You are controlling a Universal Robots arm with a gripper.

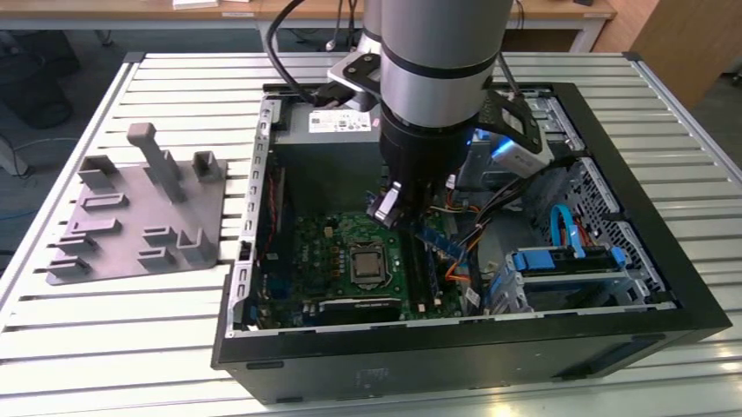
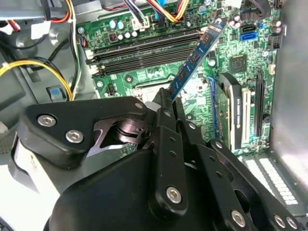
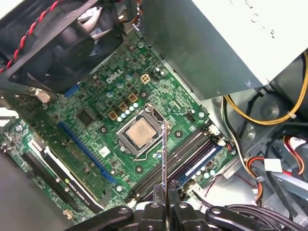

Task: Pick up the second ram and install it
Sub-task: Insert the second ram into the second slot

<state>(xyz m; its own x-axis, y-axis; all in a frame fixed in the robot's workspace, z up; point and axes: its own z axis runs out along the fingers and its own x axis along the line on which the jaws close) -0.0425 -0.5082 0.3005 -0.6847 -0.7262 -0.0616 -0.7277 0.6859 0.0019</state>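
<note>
Inside open computer case (image 1: 464, 356), above green motherboard (image 3: 103, 103): jaws clamped on one end of ram stick (image 2: 195, 58). Rest of stick reaching out, tilted, toward long black slots (image 2: 144, 50). Not seated, apparently clear of board. End grip probably meant to leave contact edge free for slot. Blue stick (image 3: 201, 162) seemingly seated already in neighbouring slot.

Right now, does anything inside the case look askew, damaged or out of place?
Nothing looks damaged or spilled. The second ram, clamped in the gripper, runs at a slant across the black slots in the second wrist view, not seated in any.
</note>
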